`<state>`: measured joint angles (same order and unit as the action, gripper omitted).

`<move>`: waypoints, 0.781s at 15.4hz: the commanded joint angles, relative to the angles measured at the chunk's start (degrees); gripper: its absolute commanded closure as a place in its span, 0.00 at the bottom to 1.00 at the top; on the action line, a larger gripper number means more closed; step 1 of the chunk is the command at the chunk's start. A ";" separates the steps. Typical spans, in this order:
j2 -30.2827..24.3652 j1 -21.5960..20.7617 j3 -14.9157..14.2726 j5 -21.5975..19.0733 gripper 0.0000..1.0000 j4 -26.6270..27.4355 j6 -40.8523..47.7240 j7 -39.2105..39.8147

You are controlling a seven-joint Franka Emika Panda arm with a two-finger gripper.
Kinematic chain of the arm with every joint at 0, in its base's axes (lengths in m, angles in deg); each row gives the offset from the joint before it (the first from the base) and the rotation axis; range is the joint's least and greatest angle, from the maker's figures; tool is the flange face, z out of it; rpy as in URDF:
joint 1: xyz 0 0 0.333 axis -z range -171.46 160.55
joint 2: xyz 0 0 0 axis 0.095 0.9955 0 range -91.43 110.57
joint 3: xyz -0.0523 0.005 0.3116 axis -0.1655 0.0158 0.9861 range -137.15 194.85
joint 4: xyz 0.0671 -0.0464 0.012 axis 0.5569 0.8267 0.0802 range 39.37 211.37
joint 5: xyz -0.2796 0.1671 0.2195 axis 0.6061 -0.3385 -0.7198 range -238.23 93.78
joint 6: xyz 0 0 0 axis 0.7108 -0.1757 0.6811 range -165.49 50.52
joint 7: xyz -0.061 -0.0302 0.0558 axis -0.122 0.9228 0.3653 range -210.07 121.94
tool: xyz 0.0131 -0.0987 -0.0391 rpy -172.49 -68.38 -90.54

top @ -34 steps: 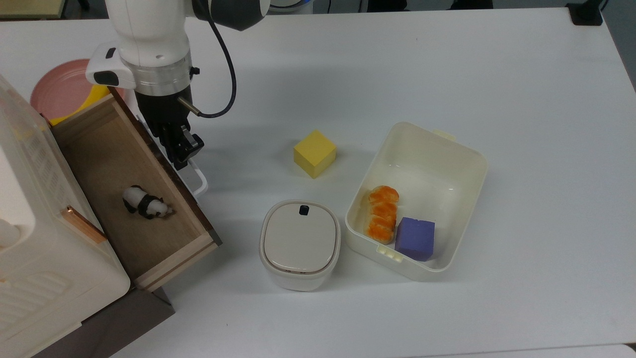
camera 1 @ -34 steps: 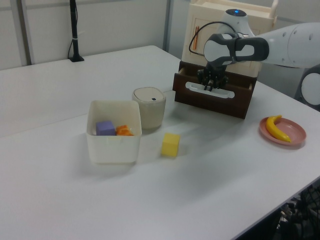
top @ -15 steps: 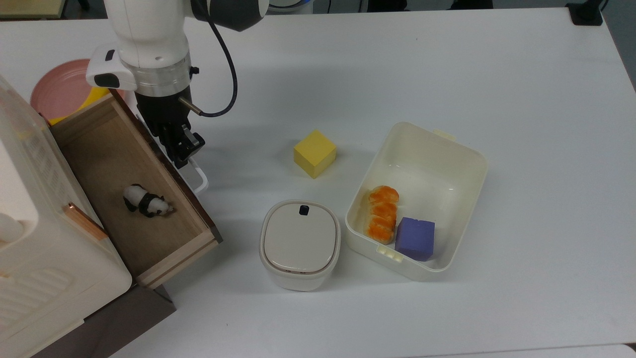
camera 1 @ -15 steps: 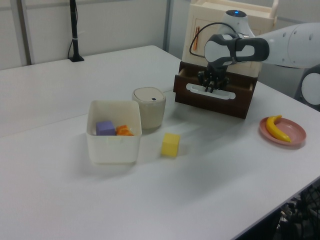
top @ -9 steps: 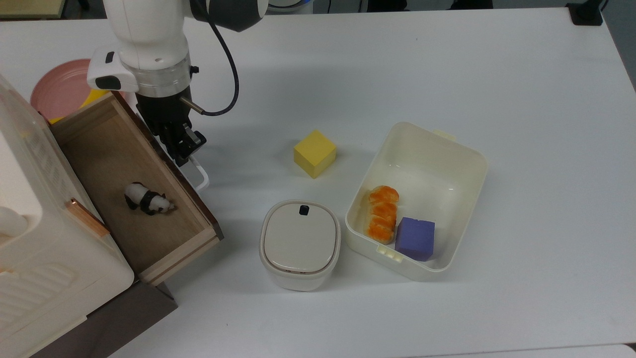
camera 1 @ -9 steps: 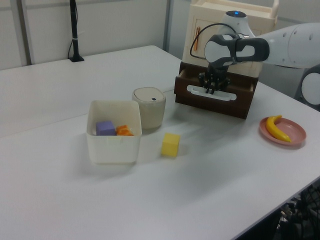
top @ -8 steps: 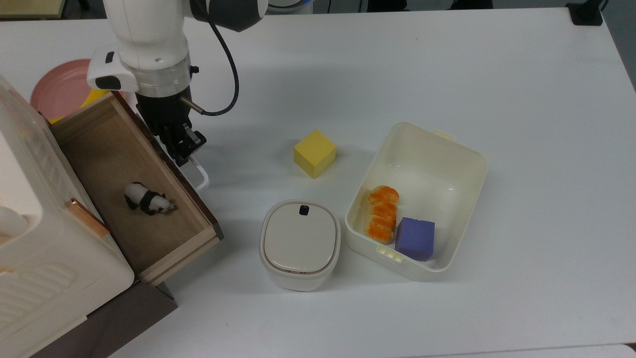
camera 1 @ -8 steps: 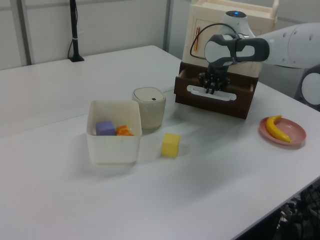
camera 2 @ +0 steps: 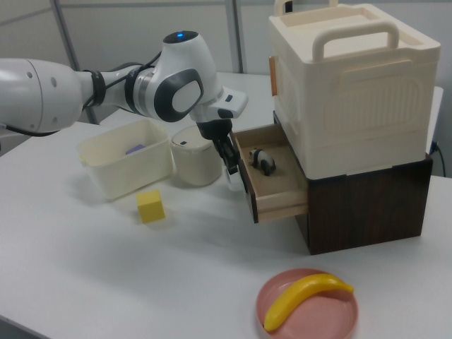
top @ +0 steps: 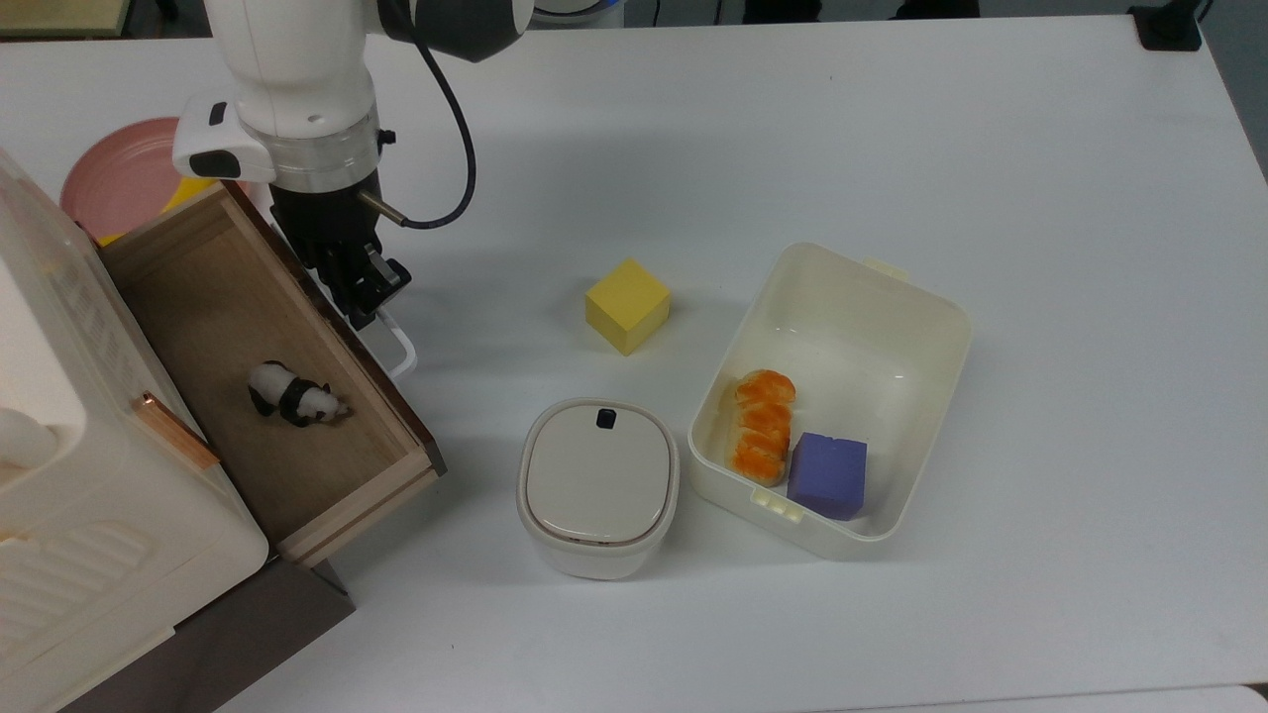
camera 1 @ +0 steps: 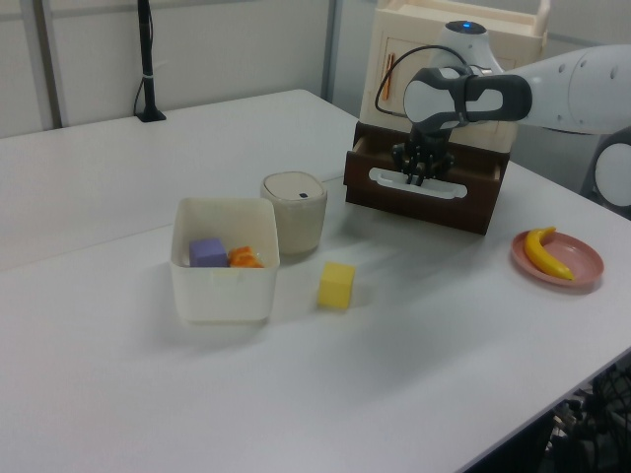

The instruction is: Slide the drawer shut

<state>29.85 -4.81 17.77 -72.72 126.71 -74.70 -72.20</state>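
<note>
The drawer (top: 228, 317) stands pulled out of the cream cabinet (top: 59, 475), showing its light-wood floor. A small panda toy (top: 294, 400) lies inside it. Its dark brown front panel (camera 1: 424, 204) carries a white loop handle (top: 400, 349). My gripper (top: 362, 300) points down at that front panel, right at the handle, with its fingers slightly apart. In the right view the gripper (camera 2: 230, 169) sits against the outer face of the drawer (camera 2: 272, 189). In the left view the gripper (camera 1: 418, 173) hangs just over the handle (camera 1: 446, 189).
A small lidded white container (top: 597, 487) stands near the drawer's front corner. A yellow cube (top: 627, 305) and a cream open bin (top: 862, 297) holding an orange piece and a purple block lie toward the top view's right. A pink plate (camera 2: 339, 321) holds a banana (camera 2: 304, 296).
The gripper has crept a little outward, and the drawer front has moved slightly outward with it. The panda toy rides along in the drawer.
</note>
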 commanded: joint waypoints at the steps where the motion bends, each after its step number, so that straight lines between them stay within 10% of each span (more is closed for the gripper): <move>1: -3.32 1.55 -0.52 0.67 0.78 0.78 2.40 7.03; 12: -3.32 5.43 -0.60 1.73 0.76 0.07 2.31 8.44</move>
<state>27.29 1.07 17.62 -72.69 125.96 -71.98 -64.83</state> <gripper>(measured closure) 0.753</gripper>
